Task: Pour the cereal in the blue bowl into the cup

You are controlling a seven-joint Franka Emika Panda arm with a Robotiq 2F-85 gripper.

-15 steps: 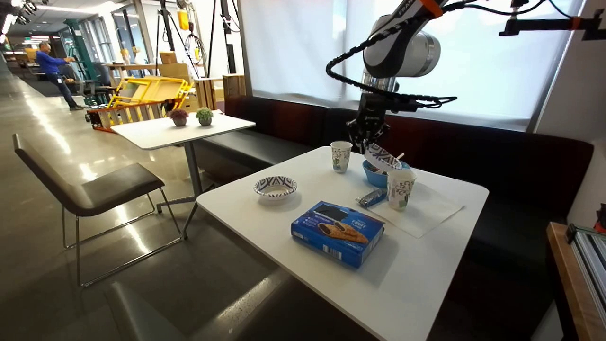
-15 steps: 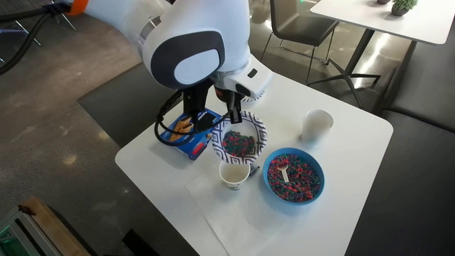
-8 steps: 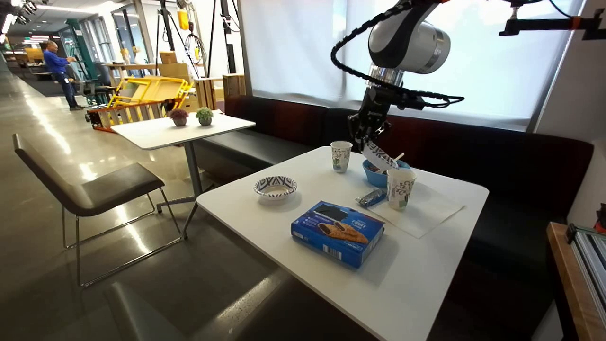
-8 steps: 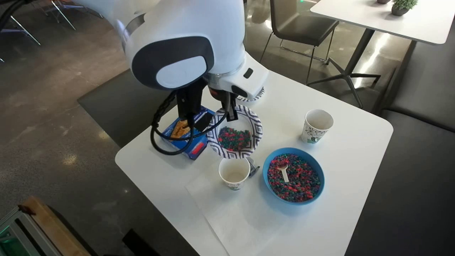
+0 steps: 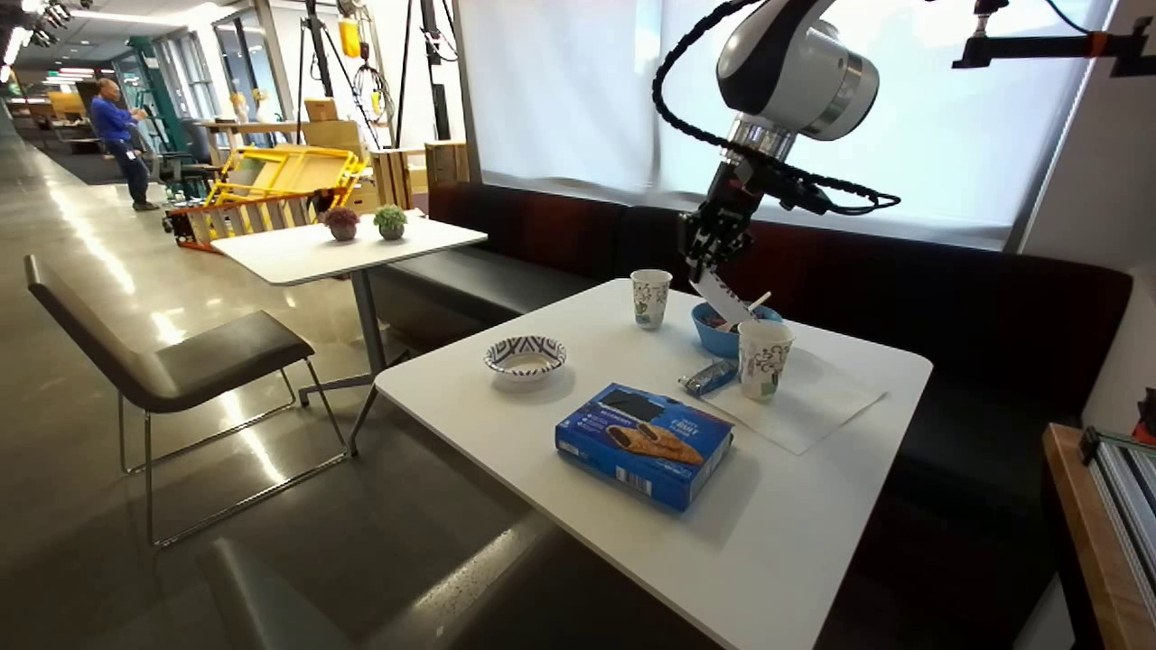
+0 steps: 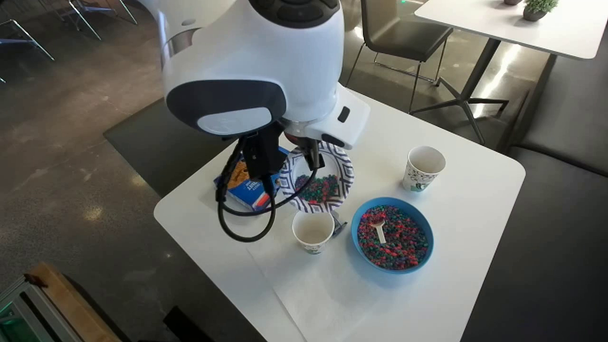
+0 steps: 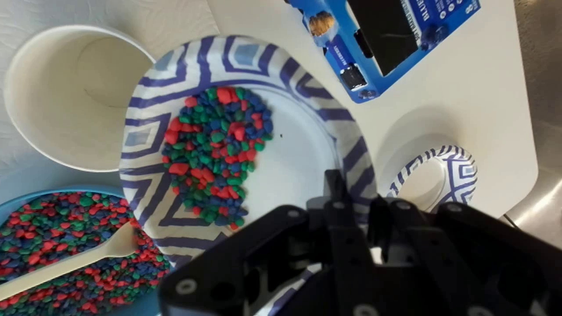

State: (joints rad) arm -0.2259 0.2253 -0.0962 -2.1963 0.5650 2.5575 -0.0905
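Observation:
My gripper (image 7: pixel 360 197) is shut on the rim of a whitish paper bowl (image 6: pixel 346 166) with a dark blue pattern. Red, green and blue cereal (image 7: pixel 215 153) lies heaped on that bowl's lower side. The bowl tilts steeply in an exterior view, its low edge close to the rim of a paper cup (image 5: pixel 763 370); whether they touch I cannot tell. Only pale wall and bottom show inside this cup (image 7: pixel 79 96) in the wrist view. On the table stands the blue bowl (image 6: pixel 429 237), full of the same cereal, beside the cup.
A second cup (image 5: pixel 649 302) stands farther back. A pale spoon (image 6: pixel 380 232) rests in the blue bowl. Nearby lie a blue snack box (image 5: pixel 646 442), another patterned bowl (image 5: pixel 526 361), a wrapped bar (image 5: pixel 709 376) and a white napkin (image 5: pixel 822 415) under the near cup.
The wrist has turned, and the held bowl now leans more steeply with its low edge toward the near cup. Its cereal sits nearer the lower side. Table items have stayed put.

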